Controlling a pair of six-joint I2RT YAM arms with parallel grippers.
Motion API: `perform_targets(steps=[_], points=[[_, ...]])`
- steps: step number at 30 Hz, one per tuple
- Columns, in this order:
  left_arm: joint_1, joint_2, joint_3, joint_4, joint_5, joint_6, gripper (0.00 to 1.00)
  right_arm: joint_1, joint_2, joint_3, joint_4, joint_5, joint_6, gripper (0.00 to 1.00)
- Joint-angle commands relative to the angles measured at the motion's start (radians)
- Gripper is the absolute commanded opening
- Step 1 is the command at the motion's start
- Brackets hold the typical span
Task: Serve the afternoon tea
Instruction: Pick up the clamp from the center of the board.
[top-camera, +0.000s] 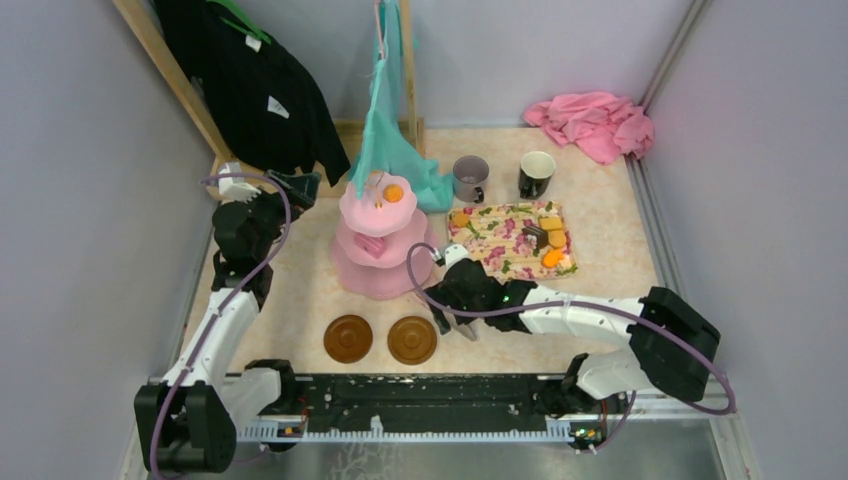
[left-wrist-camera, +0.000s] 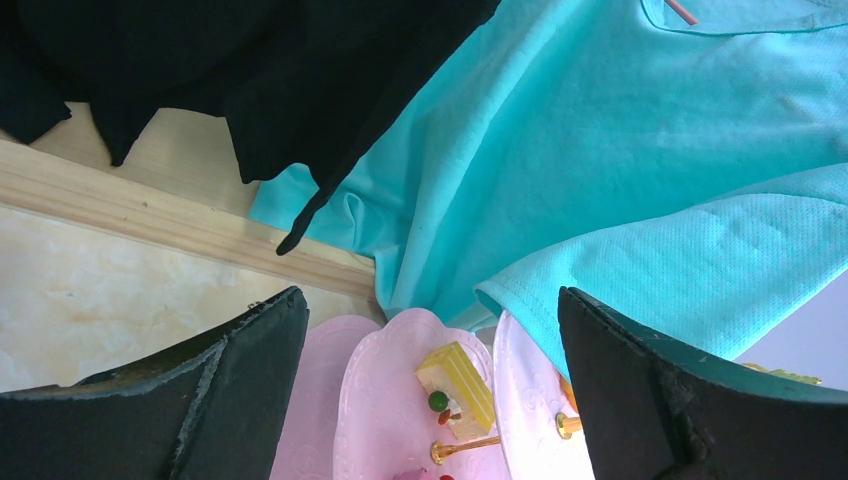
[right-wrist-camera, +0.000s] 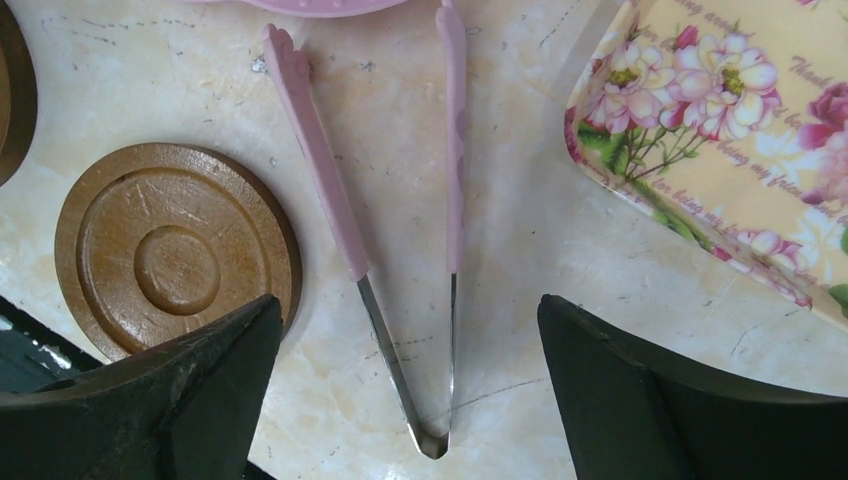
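tongs (right-wrist-camera: 400, 200) with pink tips are showing clearly only in the right wrist view. from above, the right gripper (top-camera: 455, 325) is covering them. they are lying flat on the table with the hinge end near. the tips are pointing far, up to the lowest rim of the pink three-tier stand (top-camera: 378, 240), which that view is cutting off. the right gripper's fingers (right-wrist-camera: 180, 390) are standing wide apart on either side of the tongs, gripping nothing.

teal fabric (top-camera: 390, 130) is hanging over the far side of the stand, hiding part of the top tier. a black garment (top-camera: 255, 90) is filling the far left corner.

the left gripper (left-wrist-camera: 430, 300) is hovering left of the stand, jaws spread wide and holding nothing.

one orange cake (top-camera: 393, 192) is sitting on the top tier, and one pink cake (top-camera: 368, 247) on the tier below. one yellow cake (left-wrist-camera: 458, 385) is showing only in the left wrist view.

on the floral tray (top-camera: 500, 262), right of the stand, roughly four orange or yellow cakes (top-camera: 551, 257) and one brown cake (top-camera: 533, 235) are lying. any pink ones are getting lost in the print.

two mugs are standing far of the tray, a grey mug (top-camera: 470, 178) and a black white-lined mug (top-camera: 536, 173). two brown discs (top-camera: 348, 338) are lying side by side near the near edge, the right disc just left of the tongs. the tray's near-left corner is sitting just right of them.

a pink cloth (top-camera: 592, 122) is lying crumpled in the far right corner. bare table is lying open left of the stand.
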Motion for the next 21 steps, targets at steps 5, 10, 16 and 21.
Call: perform_targets(steps=[5, 10, 16, 21], points=[[0.003, -0.001, 0.007, 0.025, 0.005, 0.011, 0.99, 0.023, 0.037, 0.009, 0.011, 0.028, -0.028, 0.95], [0.004, -0.002, 0.005, 0.025, 0.002, 0.01, 0.99, 0.04, 0.073, 0.008, 0.004, 0.045, -0.047, 0.9], [0.003, -0.002, 0.001, 0.025, -0.003, 0.01, 0.99, 0.055, 0.105, 0.01, 0.002, 0.073, -0.063, 0.85], [0.003, 0.002, 0.0, 0.026, -0.004, 0.008, 0.99, 0.057, 0.128, 0.002, 0.012, 0.079, -0.072, 0.71]])
